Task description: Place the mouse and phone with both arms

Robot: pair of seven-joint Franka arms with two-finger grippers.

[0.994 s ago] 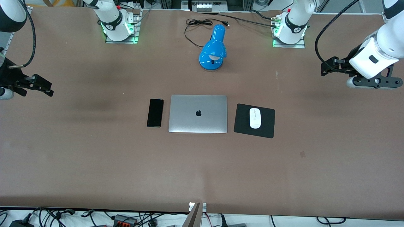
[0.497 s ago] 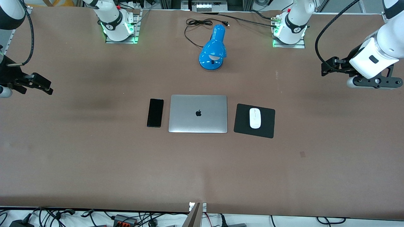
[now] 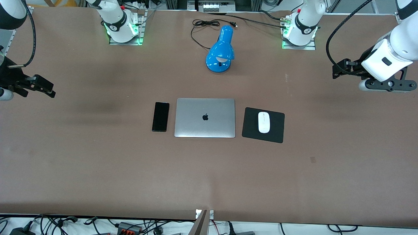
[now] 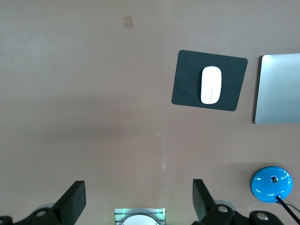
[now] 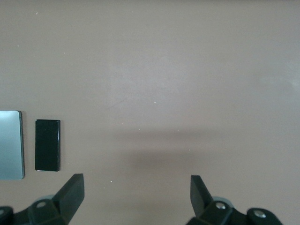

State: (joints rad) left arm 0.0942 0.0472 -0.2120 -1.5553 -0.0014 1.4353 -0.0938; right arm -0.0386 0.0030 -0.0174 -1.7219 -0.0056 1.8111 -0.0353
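Note:
The white mouse (image 3: pixel 264 122) lies on a black mouse pad (image 3: pixel 276 130), beside the closed silver laptop (image 3: pixel 205 117) toward the left arm's end; it also shows in the left wrist view (image 4: pixel 211 84). The black phone (image 3: pixel 160 116) lies flat beside the laptop toward the right arm's end, and shows in the right wrist view (image 5: pixel 48 145). My left gripper (image 3: pixel 338 71) is open and empty, up over bare table at the left arm's end. My right gripper (image 3: pixel 47 89) is open and empty, up over bare table at the right arm's end.
A blue desk lamp (image 3: pixel 221 50) lies farther from the front camera than the laptop, its black cord (image 3: pixel 204 24) coiled near the table's edge between the arm bases. Bare brown table (image 3: pixel 209 176) surrounds the laptop group.
The right arm has drifted slightly outward and up at its end of the table. The left arm, mouse and phone have not moved.

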